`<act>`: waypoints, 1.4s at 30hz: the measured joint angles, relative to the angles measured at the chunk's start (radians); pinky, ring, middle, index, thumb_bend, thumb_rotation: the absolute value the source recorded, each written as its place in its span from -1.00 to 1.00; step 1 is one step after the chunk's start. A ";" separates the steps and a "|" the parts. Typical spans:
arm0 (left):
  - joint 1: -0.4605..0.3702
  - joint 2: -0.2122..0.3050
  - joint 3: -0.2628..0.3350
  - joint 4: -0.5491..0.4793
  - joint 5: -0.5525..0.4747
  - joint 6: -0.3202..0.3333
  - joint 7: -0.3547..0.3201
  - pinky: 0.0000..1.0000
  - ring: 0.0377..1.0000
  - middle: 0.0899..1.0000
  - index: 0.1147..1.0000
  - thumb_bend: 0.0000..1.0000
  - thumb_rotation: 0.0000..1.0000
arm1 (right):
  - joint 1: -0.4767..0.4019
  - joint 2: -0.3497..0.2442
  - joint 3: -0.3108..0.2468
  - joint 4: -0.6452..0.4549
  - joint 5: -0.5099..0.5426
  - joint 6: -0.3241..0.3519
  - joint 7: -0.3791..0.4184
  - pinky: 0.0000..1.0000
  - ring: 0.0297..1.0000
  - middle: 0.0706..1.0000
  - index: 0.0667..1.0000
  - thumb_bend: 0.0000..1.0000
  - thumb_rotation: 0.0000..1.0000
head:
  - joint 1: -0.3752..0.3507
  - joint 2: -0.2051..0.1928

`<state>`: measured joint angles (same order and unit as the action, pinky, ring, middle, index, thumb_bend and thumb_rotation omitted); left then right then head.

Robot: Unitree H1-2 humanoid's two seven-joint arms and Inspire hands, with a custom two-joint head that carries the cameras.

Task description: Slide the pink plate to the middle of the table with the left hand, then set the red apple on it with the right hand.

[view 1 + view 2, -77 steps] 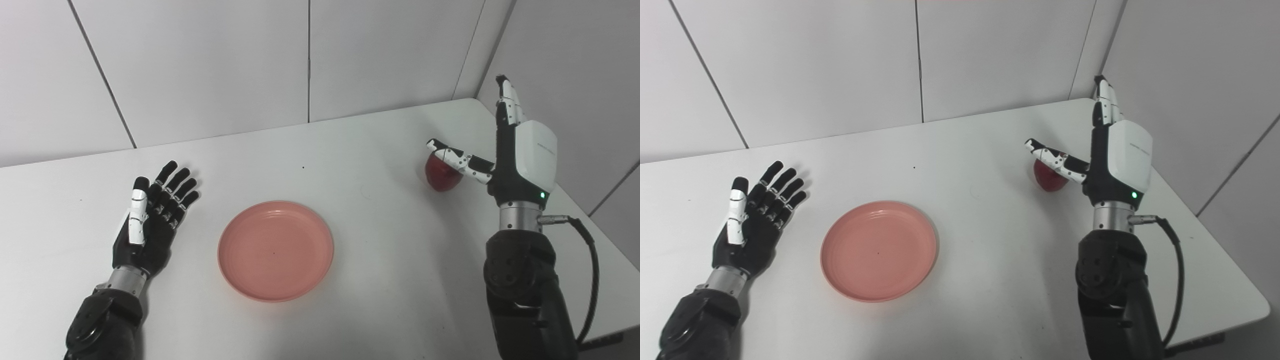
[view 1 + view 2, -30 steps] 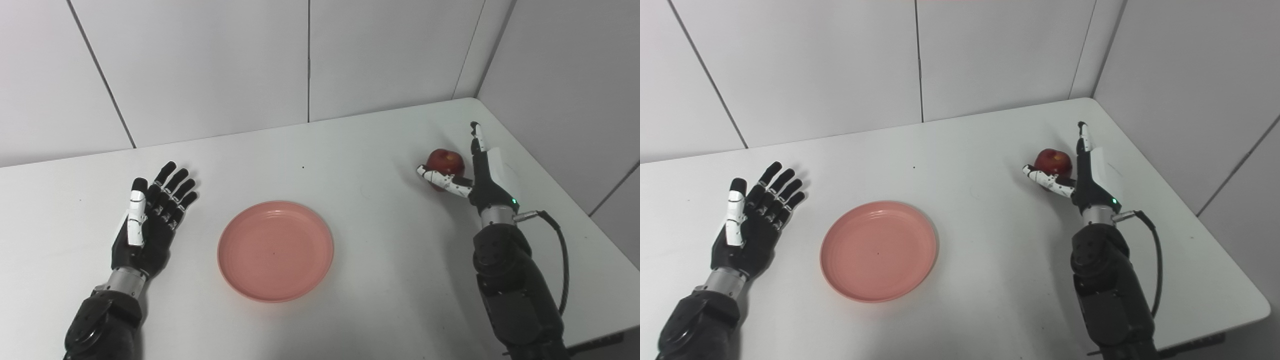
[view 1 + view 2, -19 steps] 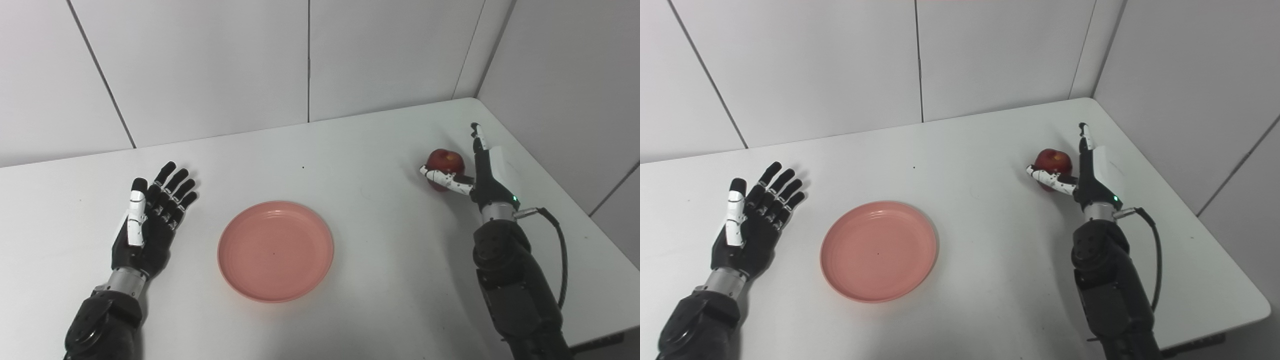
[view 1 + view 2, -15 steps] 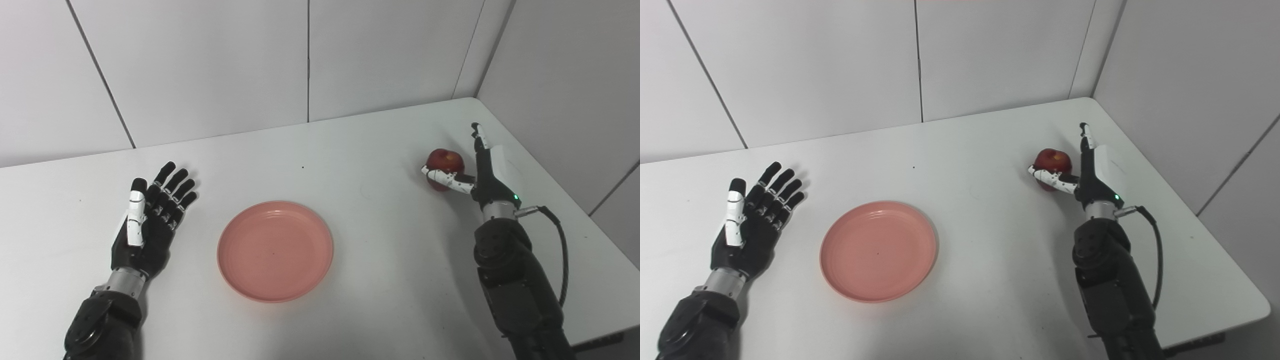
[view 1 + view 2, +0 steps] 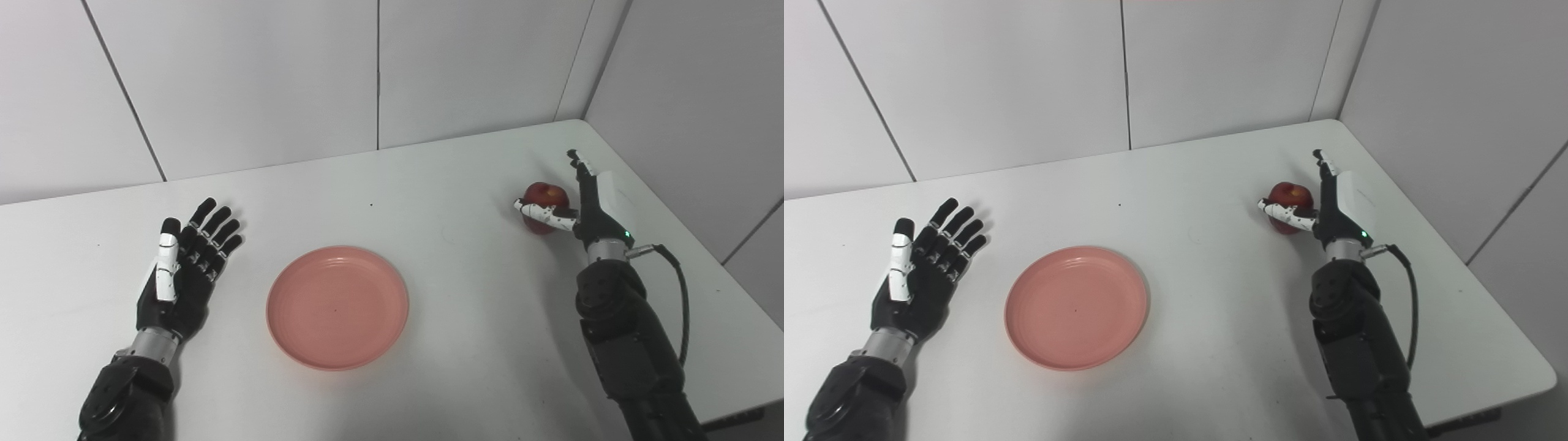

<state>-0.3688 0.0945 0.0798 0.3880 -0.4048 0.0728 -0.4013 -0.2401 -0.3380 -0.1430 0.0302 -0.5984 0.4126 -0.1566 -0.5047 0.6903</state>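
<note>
Pink plate [image 5: 337, 307] sits near the table's [image 5: 429, 184] middle. Right of the plate, well apart, I see the red apple [image 5: 545, 197] on the table, my right hand [image 5: 582, 205] against it, fingers spread, thumb across its front. Left of the plate, my left hand [image 5: 184, 269] lies palm-up, fingers wide.

pink plate [image 5: 337, 306], red apple [image 5: 545, 195], white table [image 5: 441, 184]

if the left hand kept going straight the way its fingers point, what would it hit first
Nothing on the table: the left hand points up and away, missing the pink plate. The back wall comes next, though depth is unclear.
</note>
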 measured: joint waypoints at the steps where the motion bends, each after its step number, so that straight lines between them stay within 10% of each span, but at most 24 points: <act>1: 0.001 0.000 0.000 -0.001 0.000 0.000 0.000 0.85 0.82 0.82 0.77 0.45 0.77 | 0.000 -0.003 0.005 0.000 0.000 0.002 0.002 0.26 0.46 0.55 0.66 1.00 -0.05 | 0.000 0.000; 19: 0.008 -0.001 0.001 -0.013 0.000 0.005 0.002 0.85 0.81 0.81 0.77 0.46 0.77 | -0.021 -0.021 0.052 0.018 0.035 0.011 0.041 -0.06 0.00 0.05 0.01 0.81 -0.69 | 0.003 0.002; 21: 0.008 -0.001 0.001 -0.014 0.000 0.005 0.003 0.85 0.81 0.81 0.76 0.46 0.78 | -0.023 -0.031 0.061 0.021 0.032 0.011 0.043 -0.12 -0.05 0.00 -0.08 0.24 -0.72 | 0.006 0.002; 24: 0.008 -0.001 0.001 -0.013 0.000 0.005 0.003 0.85 0.81 0.80 0.76 0.46 0.78 | -0.024 -0.042 0.069 0.022 0.029 0.011 0.047 -0.16 -0.08 -0.04 -0.10 0.07 -0.83 | 0.006 0.002; 42: 0.008 -0.002 0.002 -0.014 0.000 0.005 0.004 0.84 0.81 0.80 0.75 0.45 0.77 | -0.020 -0.047 0.064 -0.014 0.023 0.011 0.037 -0.31 -0.21 -0.17 -0.05 0.06 -1.00 | 0.012 -0.005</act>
<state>-0.3605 0.0929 0.0818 0.3738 -0.4050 0.0780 -0.3975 -0.2600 -0.3853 -0.0793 0.0160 -0.5755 0.4238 -0.1198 -0.4924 0.6857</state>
